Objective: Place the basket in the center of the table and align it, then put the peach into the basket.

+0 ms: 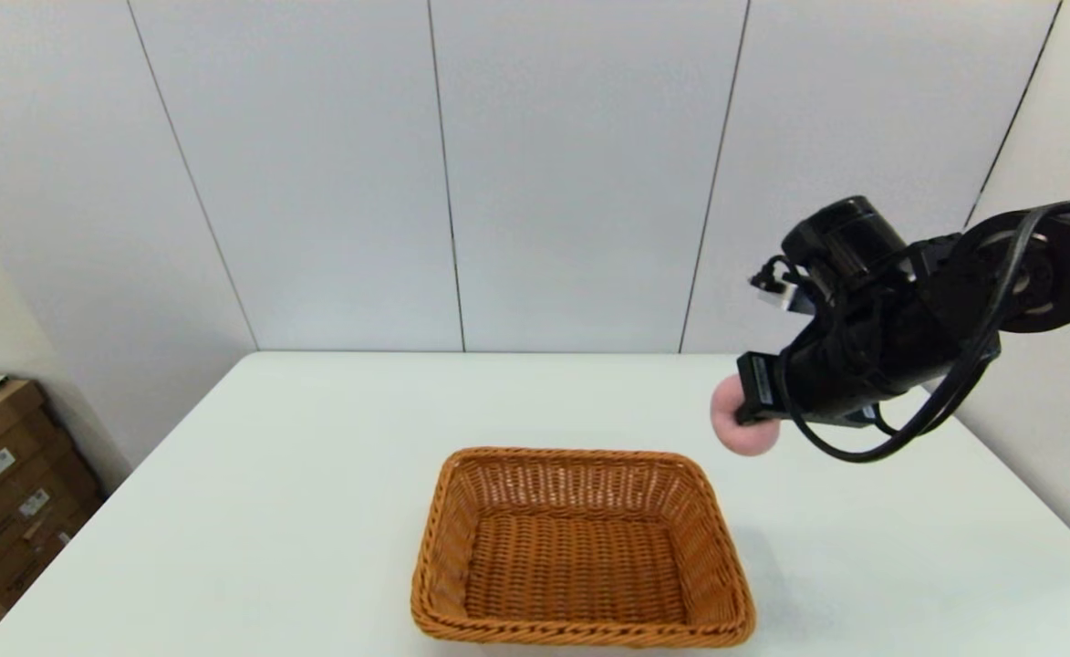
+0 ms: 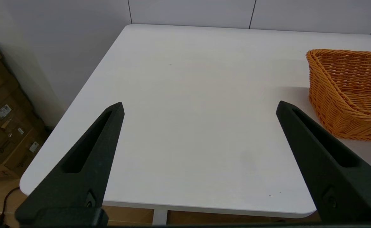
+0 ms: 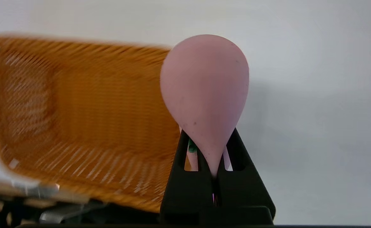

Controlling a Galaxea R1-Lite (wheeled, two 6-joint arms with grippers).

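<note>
Peach is squeezed between the two fingers of my right gripper; they are closed on its narrow stem end, where a small green mark shows, and the round pink body sticks out past the tips. In the head view my right gripper holds the peach in the air, above the table and not touching it. It hangs beyond the far right corner of the basket, outside the rim. In the right wrist view the basket is blurred, so I can only say it probably lies to one side of the peach and lower.

The basket stands upright on the white table, close to the near edge and about in the middle between left and right, with its long sides square to that edge. Its inside is bare wicker.

My left gripper waits over the near left part of the table with its fingers spread wide and nothing between them. The basket is well to its side.
</note>
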